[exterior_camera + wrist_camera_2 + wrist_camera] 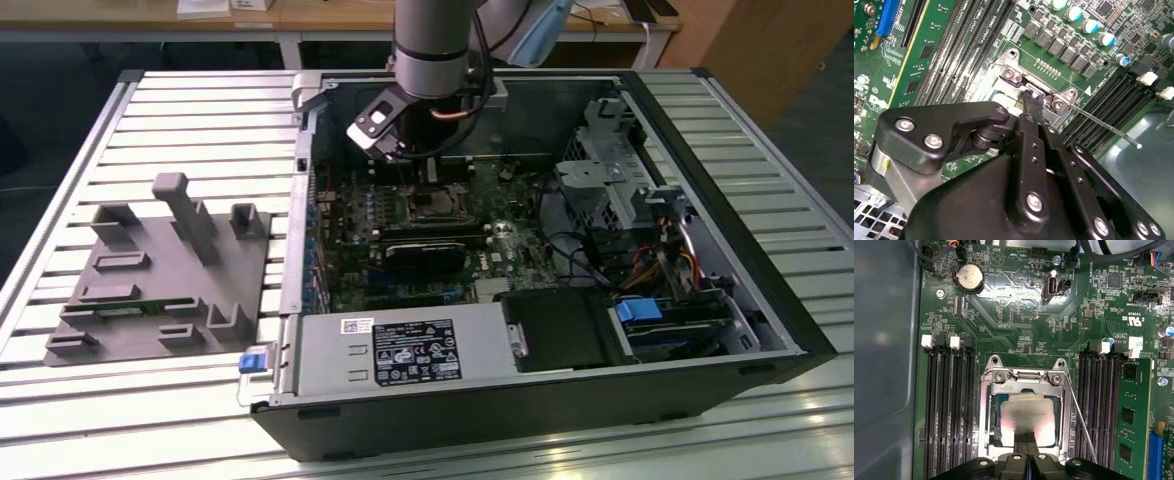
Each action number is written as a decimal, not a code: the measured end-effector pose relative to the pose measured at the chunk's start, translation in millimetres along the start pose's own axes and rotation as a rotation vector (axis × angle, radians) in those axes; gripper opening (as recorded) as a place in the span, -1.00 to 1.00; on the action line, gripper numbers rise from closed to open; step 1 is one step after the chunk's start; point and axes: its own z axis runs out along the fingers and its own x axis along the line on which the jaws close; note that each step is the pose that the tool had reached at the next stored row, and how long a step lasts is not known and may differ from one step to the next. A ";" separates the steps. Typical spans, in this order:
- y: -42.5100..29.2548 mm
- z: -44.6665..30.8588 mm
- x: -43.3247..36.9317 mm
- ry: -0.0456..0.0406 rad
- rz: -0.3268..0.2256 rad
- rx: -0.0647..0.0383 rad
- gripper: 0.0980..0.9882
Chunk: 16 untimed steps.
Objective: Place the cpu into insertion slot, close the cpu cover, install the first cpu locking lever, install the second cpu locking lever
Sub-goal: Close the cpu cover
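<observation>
Silver-tan metal top of the cpu (1029, 415) shows through the cut-out of the cpu cover (986, 412). The cover seems to lie flat around the chip, over the insertion slot (434, 208) on the green motherboard (1019, 315).

The arm (434, 50) stands near vertical and comes down into the open computer case (400, 420) close to the wall opposite the power supply (400, 350). Its wrist points down at the board.

In both wrist views the gripper (1025, 437) (1031, 100) has its black fingers pressed together with nothing seen between them. The tip is at the cpu's edge, where the cover's cut-out begins.

A thin locking lever (1081, 425) (1104, 125) runs slantwise beside the cover, over the neighbouring memory slots (949, 415). It looks unlatched.

The case lies on a slatted metal table (174, 110). A grey fixture (160, 270) sits near the table's edge, on the exterior view's left.
</observation>
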 end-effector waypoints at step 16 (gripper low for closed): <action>7.3 -8.6 0.5 0.0076 -0.001 -0.002 -0.98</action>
